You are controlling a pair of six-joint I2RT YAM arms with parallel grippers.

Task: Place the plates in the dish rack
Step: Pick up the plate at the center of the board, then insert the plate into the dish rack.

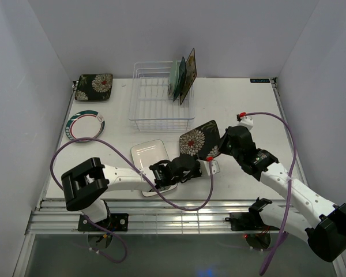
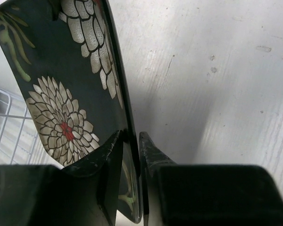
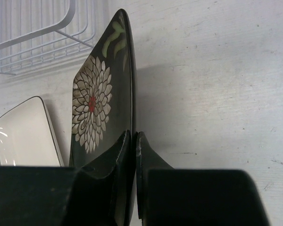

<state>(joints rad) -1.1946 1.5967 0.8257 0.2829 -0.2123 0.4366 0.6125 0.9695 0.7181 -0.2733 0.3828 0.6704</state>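
Partway: about three plates [image 1: 183,78] stand in dish rack [image 1: 161,119]; left gripper [image 2: 131,139], right gripper [image 3: 133,136] both pinch dark floral plate [image 1: 199,141]; three more lie on table [image 1: 248,104].

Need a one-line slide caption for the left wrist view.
Left gripper straddles the rim of the dark floral plate, white tabletop behind.

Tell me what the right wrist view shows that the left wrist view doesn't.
Only right wrist: the white rectangular plate lying flat, and the right gripper clamped on the dark floral plate. Only left wrist: the left gripper straddling that plate's edge, plus a second flower on it. Both: that plate, the dish rack wires, the table.
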